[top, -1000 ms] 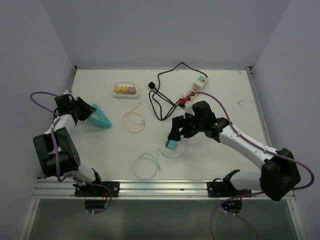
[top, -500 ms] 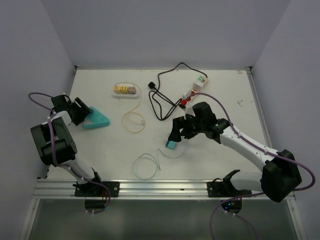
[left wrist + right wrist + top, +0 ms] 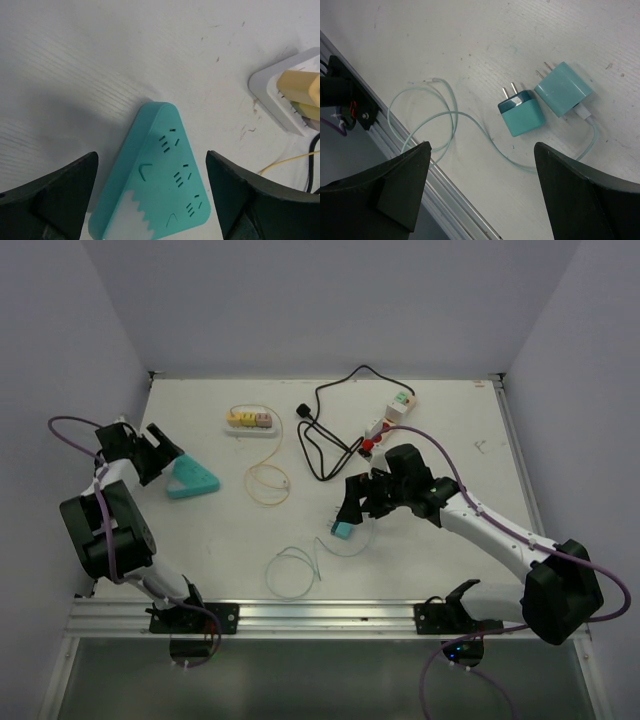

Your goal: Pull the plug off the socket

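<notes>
At the table's point(image 3: 200, 540) left side you have:

- teal socket point(image 3: 192, 480) point(image 3: 160, 175), triangular, lying flat, slotted face up.
- left gripper point(image 3: 160, 455) point(image 3: 151, 165), jaws spread wide, both fingers by the socket's far left side; you cannot tell from either view whether they touch it.

At centre-right, well apart from the socket, you have:

- right gripper point(image 3: 355, 502) point(image 3: 481, 150), jaws parted and holding nothing, hanging over the plugs.
- darker teal plug point(image 3: 521, 116), loose on the table, two prongs bare.
- lighter teal plug point(image 3: 563, 89), just beside it, prongs bare, with a pale cable point(image 3: 445, 117) running from its end into loose loops toward the near edge.

Toward the back you have:

- white power strip point(image 3: 249, 421) point(image 3: 292, 97) carrying yellow plugs point(image 3: 300, 85).
- yellow wire point(image 3: 267, 483), coiled in front of that strip.
- black cable point(image 3: 320, 440), looped.
- second white strip point(image 3: 388, 417), angled.
</notes>
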`<state>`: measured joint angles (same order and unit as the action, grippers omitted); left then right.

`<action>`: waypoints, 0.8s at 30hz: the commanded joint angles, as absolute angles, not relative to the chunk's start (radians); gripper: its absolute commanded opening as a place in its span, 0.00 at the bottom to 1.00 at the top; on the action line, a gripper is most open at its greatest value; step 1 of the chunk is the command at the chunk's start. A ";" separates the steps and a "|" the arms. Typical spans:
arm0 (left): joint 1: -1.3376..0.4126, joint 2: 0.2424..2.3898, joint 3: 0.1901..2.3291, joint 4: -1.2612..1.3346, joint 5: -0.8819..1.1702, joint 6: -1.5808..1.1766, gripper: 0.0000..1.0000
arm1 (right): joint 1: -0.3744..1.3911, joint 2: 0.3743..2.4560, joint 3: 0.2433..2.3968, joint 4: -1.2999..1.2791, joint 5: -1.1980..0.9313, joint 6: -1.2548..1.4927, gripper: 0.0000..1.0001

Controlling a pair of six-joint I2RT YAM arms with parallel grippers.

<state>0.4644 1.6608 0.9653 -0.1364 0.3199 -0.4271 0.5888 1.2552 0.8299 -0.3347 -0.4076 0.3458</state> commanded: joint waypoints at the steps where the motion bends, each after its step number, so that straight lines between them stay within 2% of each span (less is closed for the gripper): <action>1: 0.448 1.559 0.999 -0.072 0.359 -0.437 0.92 | 0.588 1.218 0.861 -0.333 -0.385 0.336 0.88; 10: 0.267 1.560 1.094 0.072 0.287 -0.503 0.86 | 0.588 1.216 0.873 -0.339 -0.367 0.336 0.88; 13: 0.235 1.609 1.107 0.159 0.243 -0.538 0.78 | 0.588 1.226 0.879 -0.351 -0.356 0.328 0.88; 15: 0.207 1.661 1.140 0.167 0.187 -0.541 0.68 | 0.589 1.233 0.884 -0.360 -0.356 0.319 0.88; 17: 0.192 1.704 1.181 0.172 0.167 -0.541 0.64 | 0.589 1.232 0.888 -0.364 -0.354 0.314 0.88; 24: 0.124 1.914 1.310 0.170 0.094 -0.508 0.57 | 0.588 1.247 0.907 -0.365 -0.351 0.291 0.88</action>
<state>0.1547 1.8534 1.2335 0.1123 0.1589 -0.5224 0.5888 1.2430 0.8562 -0.3550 -0.3714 0.3199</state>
